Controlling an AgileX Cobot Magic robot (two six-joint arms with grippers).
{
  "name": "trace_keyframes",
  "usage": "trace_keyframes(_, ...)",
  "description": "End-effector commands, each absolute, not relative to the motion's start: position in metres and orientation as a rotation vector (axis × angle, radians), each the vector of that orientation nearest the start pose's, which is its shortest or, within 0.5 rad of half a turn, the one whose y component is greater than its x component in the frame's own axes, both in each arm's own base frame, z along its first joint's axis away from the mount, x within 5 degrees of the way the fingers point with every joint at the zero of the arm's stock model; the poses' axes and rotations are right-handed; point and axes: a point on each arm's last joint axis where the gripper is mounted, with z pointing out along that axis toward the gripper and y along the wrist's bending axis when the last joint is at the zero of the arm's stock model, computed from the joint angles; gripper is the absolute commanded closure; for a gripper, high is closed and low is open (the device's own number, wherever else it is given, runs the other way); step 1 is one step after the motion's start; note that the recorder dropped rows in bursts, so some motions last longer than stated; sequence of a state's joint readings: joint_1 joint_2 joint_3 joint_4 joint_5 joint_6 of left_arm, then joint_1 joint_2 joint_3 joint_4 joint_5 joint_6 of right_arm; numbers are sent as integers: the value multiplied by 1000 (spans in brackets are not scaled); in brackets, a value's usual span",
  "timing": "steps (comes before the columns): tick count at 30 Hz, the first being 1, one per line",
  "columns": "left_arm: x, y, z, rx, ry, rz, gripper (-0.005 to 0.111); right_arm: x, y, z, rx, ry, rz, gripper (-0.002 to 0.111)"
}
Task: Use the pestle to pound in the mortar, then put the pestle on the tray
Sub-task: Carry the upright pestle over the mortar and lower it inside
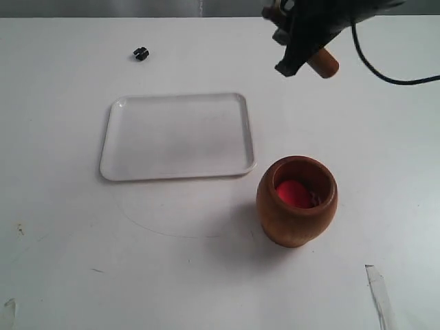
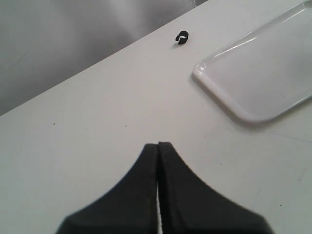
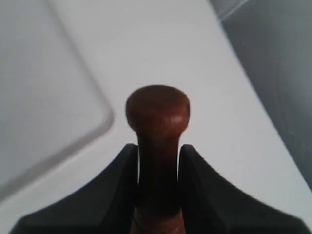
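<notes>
The brown wooden mortar [image 1: 297, 201] stands upright near the table's front right, a red ball [image 1: 293, 194] inside it. High above and behind it, my right gripper [image 1: 292, 58] is shut on the dark-brown pestle [image 1: 322, 62]; its thick end sticks out to the right. In the right wrist view the pestle [image 3: 157, 114] shows between the black fingers [image 3: 119, 170], right of the tray's corner [image 3: 73, 136]. The white tray [image 1: 177, 136] lies left of the mortar. My left gripper [image 2: 158, 146] is shut and holds nothing, over bare table near the tray [image 2: 263, 78].
A small black clip [image 1: 141, 53] lies at the back left of the table, also seen in the left wrist view as a black clip [image 2: 181, 37]. A strip of clear tape [image 1: 379, 292] sits at the front right. A black cable [image 1: 385, 69] hangs from the right arm.
</notes>
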State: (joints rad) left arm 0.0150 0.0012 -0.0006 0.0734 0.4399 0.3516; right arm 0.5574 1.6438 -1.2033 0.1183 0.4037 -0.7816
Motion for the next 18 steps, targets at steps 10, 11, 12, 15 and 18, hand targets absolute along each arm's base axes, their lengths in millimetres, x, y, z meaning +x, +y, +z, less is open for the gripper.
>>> trace_keyframes(10, 51, 3, 174, 361, 1897, 302, 107, 208, 116, 304, -416, 1654, 264, 108)
trace_keyframes(11, 51, 3, 174, 361, 1897, 302, 107, 190, 106, 300, -343, 1588, 345, 108)
trace_keyframes(12, 51, 3, 174, 361, 1897, 302, 107, 181, 102, 299, -327, 1543, 387, 108)
trace_keyframes(15, 51, 3, 174, 361, 1897, 302, 107, 143, 99, 276, -396, 1409, 607, 108)
trace_keyframes(18, 51, 3, 174, 361, 1897, 302, 107, 131, 105, 255, -519, 1476, 686, 108)
